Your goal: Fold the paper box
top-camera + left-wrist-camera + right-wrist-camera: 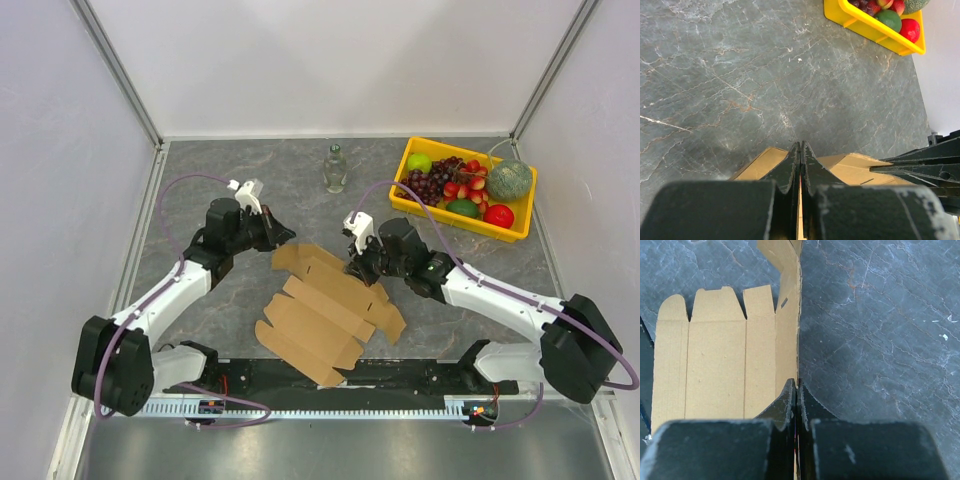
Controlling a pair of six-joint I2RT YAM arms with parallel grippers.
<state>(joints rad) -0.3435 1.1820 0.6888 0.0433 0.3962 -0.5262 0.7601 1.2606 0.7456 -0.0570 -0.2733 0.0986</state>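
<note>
Folding station, mid-task: the paper box (325, 310) lies as a mostly flat die-cut sheet on the grey table (220, 170), near the front edge and between my two arms, its flaps and scored panels spread open and only the far long one raised as a wall, so I judge the job to be at its very start. The left gripper (278, 238) sits at the sheet's far-left corner, its fingers (787, 170) clenched together with a sliver of brown board showing in the seam between them, which I read as a pinch on that corner. The right gripper (368, 272) is at the sheet's right edge, its fingers (785, 405) likewise pressed tight, with the edge of the outer panel running straight into the seam, and that panel is raised off the stone. The step in hand, as I judge it, is raising the first side panels along their creases. The next move calls for both wrists to swing their pinched edges upward and inward together, bending on the score lines rather than across a panel, while the rest of the sheet stays flat; the yellow fruit tray (505, 232) and the glass bottle (335, 168) stand well apart at the back
</note>
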